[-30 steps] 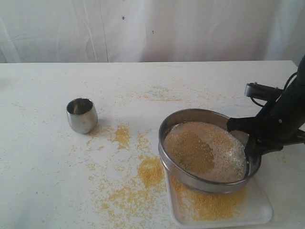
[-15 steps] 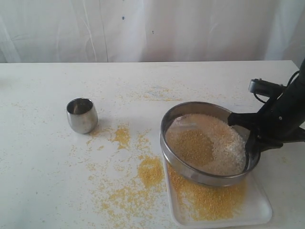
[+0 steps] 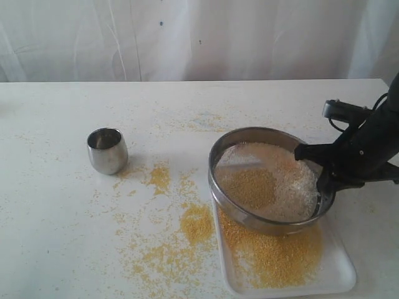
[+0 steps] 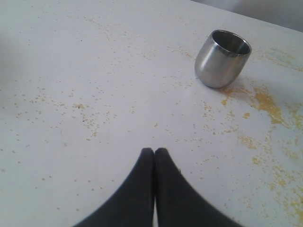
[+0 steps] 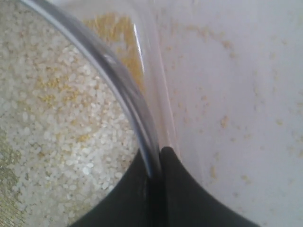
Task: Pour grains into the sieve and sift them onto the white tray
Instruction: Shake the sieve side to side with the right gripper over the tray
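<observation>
This looks like a robot lab or test setup. A plain white table [image 3: 56,249] stands before a backdrop of draped white cloth [image 3: 187,37]. A black robot arm [image 3: 374,143] reaches in from the right of the exterior view. On the table are only a few props: a steel cup [image 3: 107,150], a sieve [image 3: 249,219] and a tray [image 3: 340,278], with grains [image 3: 197,223] spilled loose across the top.

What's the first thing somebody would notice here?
Probably the big sieve, full of white and yellow grains, held by its rim in the right tool above the white tray at the picture's right. Next, yellow meal spilled across the table left of the tray, and a shiny steel cup standing alone farther left.
</observation>
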`<state>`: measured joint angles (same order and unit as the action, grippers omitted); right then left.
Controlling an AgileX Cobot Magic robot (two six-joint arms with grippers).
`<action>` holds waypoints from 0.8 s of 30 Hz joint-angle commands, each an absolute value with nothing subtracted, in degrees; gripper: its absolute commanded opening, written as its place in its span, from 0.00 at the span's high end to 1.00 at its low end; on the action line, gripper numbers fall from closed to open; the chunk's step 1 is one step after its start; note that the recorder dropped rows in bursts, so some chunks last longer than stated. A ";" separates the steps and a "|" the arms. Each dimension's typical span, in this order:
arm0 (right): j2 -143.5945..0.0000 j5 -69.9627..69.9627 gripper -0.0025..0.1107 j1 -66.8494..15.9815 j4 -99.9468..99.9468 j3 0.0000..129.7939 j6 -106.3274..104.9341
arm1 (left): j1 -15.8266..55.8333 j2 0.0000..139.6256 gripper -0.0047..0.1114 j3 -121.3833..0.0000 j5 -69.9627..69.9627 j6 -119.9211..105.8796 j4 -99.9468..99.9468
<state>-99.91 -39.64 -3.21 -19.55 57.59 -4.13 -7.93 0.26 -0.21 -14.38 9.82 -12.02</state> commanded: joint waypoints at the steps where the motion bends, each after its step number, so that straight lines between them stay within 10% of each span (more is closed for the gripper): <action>1: -99.24 -49.19 0.98 -2.95 -21.49 58.16 -3.87 | -7.95 0.00 0.96 0.00 -14.61 10.19 -12.14; 24: -99.30 -38.74 0.98 -2.85 -20.35 59.28 -5.81 | -7.95 0.00 0.96 0.00 -14.61 10.19 -12.14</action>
<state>-99.34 -49.05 -3.15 -19.06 58.74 -5.95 -7.93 0.26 -0.21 -14.38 9.82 -12.02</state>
